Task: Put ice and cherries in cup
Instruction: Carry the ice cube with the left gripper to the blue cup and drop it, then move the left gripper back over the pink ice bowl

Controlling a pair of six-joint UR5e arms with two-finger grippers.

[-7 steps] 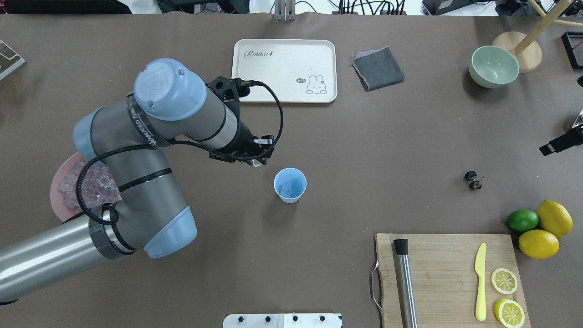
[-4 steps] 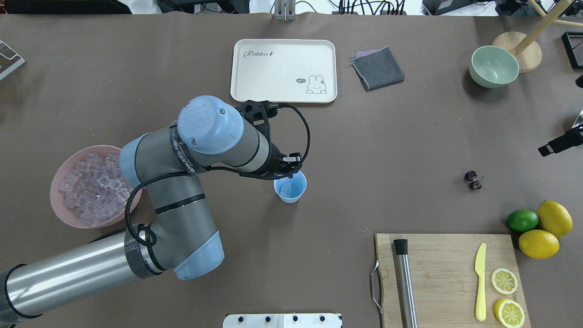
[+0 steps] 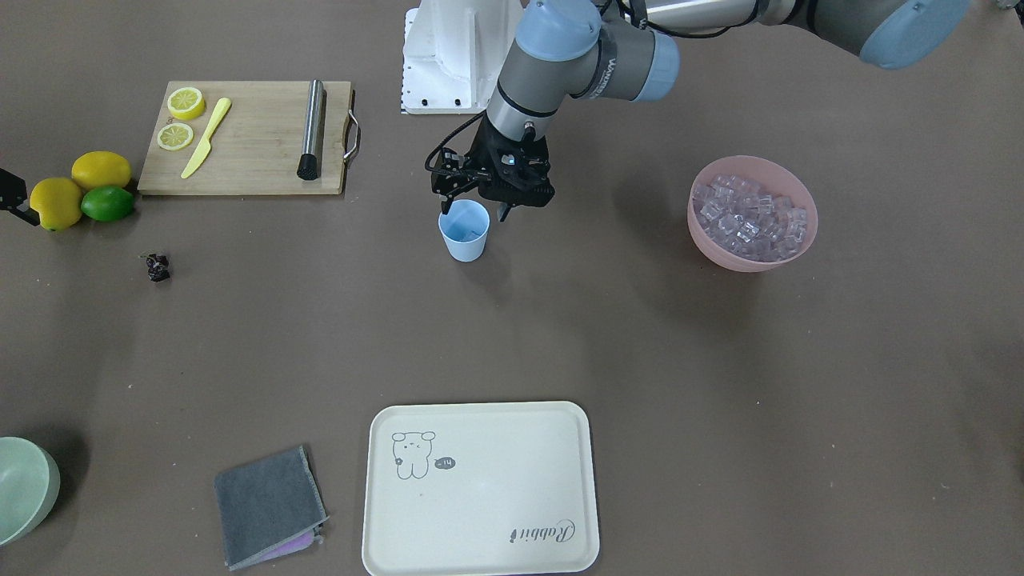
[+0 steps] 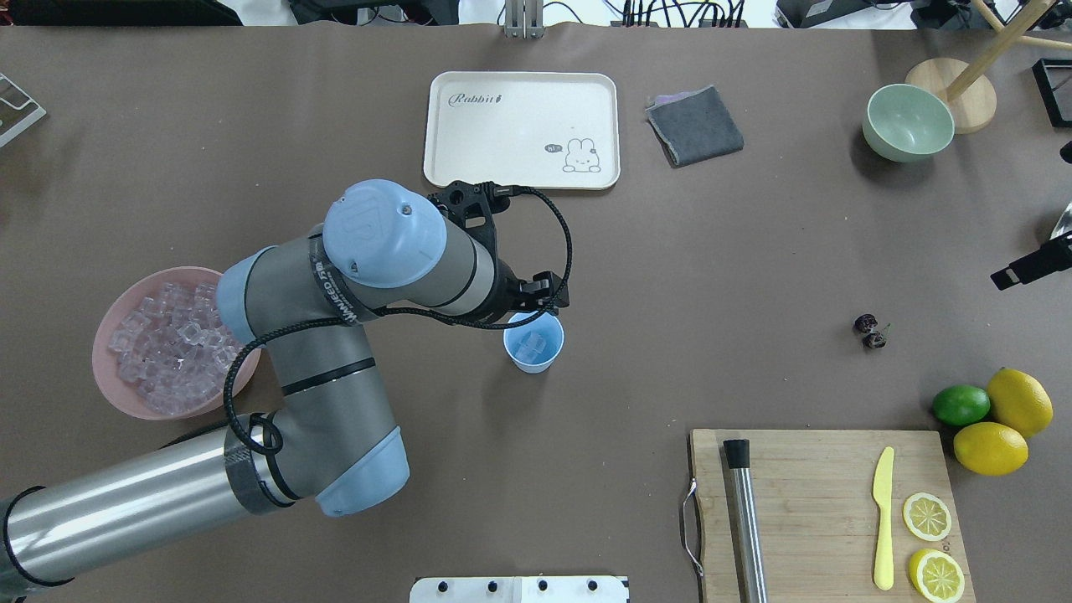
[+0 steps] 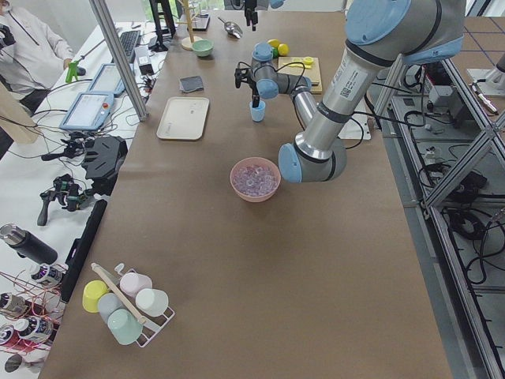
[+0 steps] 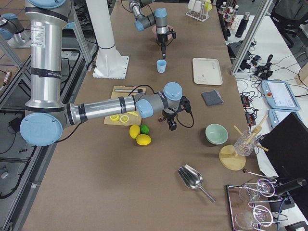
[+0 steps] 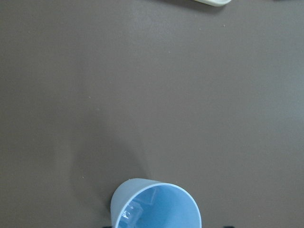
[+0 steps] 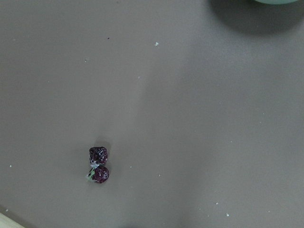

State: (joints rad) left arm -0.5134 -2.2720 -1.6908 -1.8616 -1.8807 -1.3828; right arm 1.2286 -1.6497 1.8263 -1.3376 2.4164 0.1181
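The light blue cup stands mid-table and holds clear ice cubes; it also shows in the front view and the left wrist view, with ice at its bottom. My left gripper hangs open just over the cup's rim, with nothing between the fingers. More ice fills a pink bowl at the left. The cherries lie on the table far right and show in the right wrist view. My right gripper hovers above and beyond them; it is fully open.
A cream tray and a grey cloth lie beyond the cup. A pale green bowl sits far right. A cutting board with a knife, a metal rod and lemon slices is front right, beside two lemons and a lime.
My left arm moved a little to the right at the cup. The clear cube seen between its fingers a second ago is no longer there. The right arm stayed still.
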